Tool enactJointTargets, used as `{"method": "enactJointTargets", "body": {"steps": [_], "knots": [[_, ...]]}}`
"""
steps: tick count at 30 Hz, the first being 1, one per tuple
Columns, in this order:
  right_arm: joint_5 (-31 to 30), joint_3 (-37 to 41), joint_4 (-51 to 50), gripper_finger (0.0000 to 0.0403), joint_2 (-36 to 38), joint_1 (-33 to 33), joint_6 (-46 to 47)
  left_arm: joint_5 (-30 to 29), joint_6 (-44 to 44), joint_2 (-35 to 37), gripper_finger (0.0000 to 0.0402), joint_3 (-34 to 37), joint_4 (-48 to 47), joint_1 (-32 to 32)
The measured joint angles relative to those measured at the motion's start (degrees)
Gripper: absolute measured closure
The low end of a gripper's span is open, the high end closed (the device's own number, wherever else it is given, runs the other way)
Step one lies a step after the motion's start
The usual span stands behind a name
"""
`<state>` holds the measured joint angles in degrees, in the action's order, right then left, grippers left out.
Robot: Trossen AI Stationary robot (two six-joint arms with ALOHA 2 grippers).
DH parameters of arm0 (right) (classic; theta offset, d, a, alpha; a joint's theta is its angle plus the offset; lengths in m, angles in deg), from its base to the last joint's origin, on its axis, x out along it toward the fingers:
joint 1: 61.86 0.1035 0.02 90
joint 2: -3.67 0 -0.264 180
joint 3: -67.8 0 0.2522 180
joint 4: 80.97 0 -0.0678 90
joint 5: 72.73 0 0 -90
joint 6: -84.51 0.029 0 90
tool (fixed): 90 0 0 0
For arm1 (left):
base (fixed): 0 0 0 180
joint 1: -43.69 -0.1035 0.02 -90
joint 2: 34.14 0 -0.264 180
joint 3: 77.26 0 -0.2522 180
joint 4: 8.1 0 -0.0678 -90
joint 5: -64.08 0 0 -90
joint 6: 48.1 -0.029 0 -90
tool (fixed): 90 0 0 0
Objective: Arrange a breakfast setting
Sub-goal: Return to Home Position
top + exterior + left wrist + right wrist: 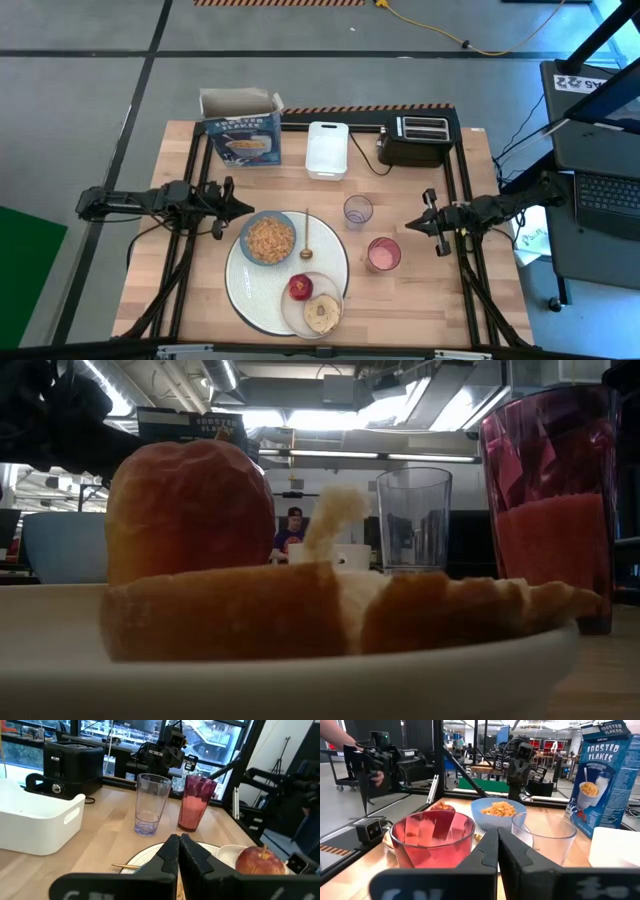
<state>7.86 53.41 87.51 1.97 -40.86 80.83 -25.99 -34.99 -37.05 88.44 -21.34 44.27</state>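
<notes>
Here the left tool (228, 204) is pinched together, empty, its arm stretched level in from the bench's (420, 310) left edge; the right tool (412, 224), likewise closed on nothing, reaches in from the right edge; between them, toward the near edge, the big white plate (238, 285) carries a blue bowl (487, 820) of flakes; the cream plate (300, 685) holds toast (322, 314) beside the apple (301, 288); the clear cup (358, 211) is empty; the pink cup (384, 255) holds pink drink.

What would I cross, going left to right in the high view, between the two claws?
From the left claw → blue bowl of cereal → gold spoon → clear cup → pink cup → right claw.
</notes>
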Motion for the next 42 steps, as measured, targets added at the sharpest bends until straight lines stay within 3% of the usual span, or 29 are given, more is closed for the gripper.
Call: {"method": "enactJointTargets", "body": {"steps": [9,42], "knots": [[0.02,0.00,-0.08,0.0400,-0.04,0.00,-0.03,0.07,-4.64,-0.72,0.0402,0.00,-0.01,-0.02],[0.02,0.00,-0.20,0.0400,-0.04,0.00,-0.05,0.14,-4.64,-0.72,0.0401,0.00,-0.02,-0.02]]}}
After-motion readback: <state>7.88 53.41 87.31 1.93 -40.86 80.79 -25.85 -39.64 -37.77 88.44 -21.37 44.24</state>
